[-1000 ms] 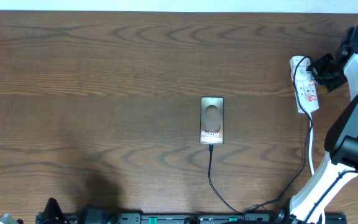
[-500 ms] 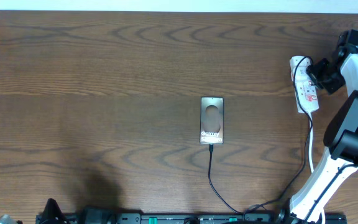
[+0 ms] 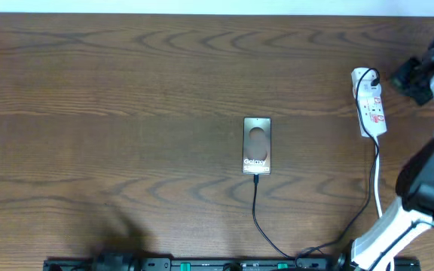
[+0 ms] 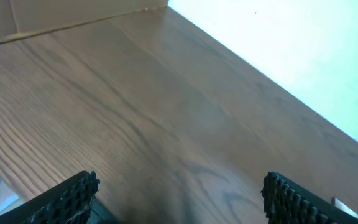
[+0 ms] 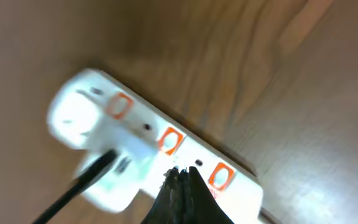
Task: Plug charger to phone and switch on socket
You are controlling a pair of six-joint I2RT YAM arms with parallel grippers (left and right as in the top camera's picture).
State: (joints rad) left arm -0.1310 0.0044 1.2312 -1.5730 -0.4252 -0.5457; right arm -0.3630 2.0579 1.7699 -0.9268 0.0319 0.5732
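Observation:
The phone [image 3: 257, 145] lies flat at mid-table, screen up with "Galaxy" lettering. The charger [image 3: 255, 207], a thin black cable, meets the phone's lower edge and runs down to the front edge. At the far right lies the socket [image 3: 369, 102], white with red switches [image 5: 169, 140]. A white plug block [image 5: 120, 171] with a black lead sits in it. My right gripper [image 3: 396, 76] is shut and empty, just right of the socket with a small gap. In the blurred right wrist view its tip [image 5: 182, 175] overlaps the socket [image 5: 235, 174]. My left gripper [image 4: 180, 198] is open over bare wood.
A black cable [image 3: 373, 177] runs from the socket down toward the front right. The right arm's white links [image 3: 398, 218] stand at the lower right. A black rail [image 3: 202, 265] lines the front edge. The table's far edge [image 4: 241, 59] meets a pale floor.
My right gripper has drawn back to the right, away from the socket it was over. The left arm's dark parts have left the overhead view's lower left corner.

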